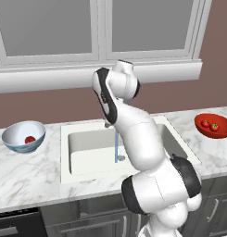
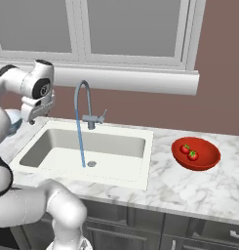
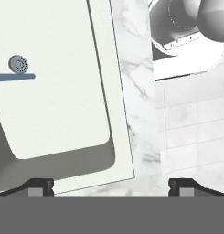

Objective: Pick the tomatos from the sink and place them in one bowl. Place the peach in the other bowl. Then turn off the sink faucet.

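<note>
Two tomatos (image 1: 205, 123) (image 2: 185, 149) lie in the shallow red bowl (image 1: 220, 133) (image 2: 208, 157) on the counter right of the sink (image 1: 65, 139) (image 2: 146, 161). The peach (image 1: 29, 139) rests in the white and pale blue bowl (image 1: 15, 134) at the left. Water still runs in a thin stream (image 2: 82, 146) from the faucet (image 2: 81, 97), whose lever (image 2: 103, 115) points right. My gripper (image 2: 33, 117) (image 3: 111, 185) hangs high over the sink's left side. It is open, with nothing between its fingertips (image 3: 40, 185). Below it lies the sink's left edge.
White marble counter (image 2: 189, 190) (image 3: 138, 91) surrounds the basin. A window sill (image 2: 140, 80) runs along the wall behind the faucet. My own arm blocks the tap in the left base view.
</note>
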You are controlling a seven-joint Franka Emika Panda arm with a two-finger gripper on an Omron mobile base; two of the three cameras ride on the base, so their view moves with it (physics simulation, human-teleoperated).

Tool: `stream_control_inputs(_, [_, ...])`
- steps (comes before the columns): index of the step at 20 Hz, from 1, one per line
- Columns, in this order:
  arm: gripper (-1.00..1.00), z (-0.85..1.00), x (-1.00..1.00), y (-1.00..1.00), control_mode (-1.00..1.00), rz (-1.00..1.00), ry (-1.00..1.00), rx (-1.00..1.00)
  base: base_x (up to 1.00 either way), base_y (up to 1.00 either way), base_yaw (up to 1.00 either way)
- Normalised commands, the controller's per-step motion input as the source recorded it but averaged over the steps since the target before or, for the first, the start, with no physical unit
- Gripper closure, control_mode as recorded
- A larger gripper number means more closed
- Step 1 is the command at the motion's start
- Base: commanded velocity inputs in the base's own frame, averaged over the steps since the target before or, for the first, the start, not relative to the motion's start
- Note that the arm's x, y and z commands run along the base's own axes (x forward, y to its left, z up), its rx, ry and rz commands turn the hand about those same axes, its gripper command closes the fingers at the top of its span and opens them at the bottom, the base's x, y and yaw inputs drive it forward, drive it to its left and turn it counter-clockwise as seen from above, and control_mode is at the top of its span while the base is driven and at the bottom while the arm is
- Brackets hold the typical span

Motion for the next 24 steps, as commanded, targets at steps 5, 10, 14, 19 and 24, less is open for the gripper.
stream_control_inputs(5, [-1.0, 0.26, -0.94, -0.41, -1.0, 0.01, -0.4, 0.02, 0.0, 0.0, 0.0])
stream_control_inputs(10, [-1.0, 0.29, -0.73, -0.66, -1.0, 0.0, -0.47, 0.1, 0.0, 0.0, 0.0])
stream_control_inputs(14, [-1.0, 0.62, -0.53, -0.58, -1.0, -0.08, -0.32, 0.18, 0.0, 0.0, 0.0])
stream_control_inputs(19, [-1.0, 0.69, -0.4, -0.59, -1.0, -0.14, -0.19, 0.24, 0.0, 0.0, 0.0])
stream_control_inputs(24, [-1.0, 0.22, -0.17, -0.57, -1.0, -0.2, -0.21, 0.28, 0.0, 0.0, 0.0])
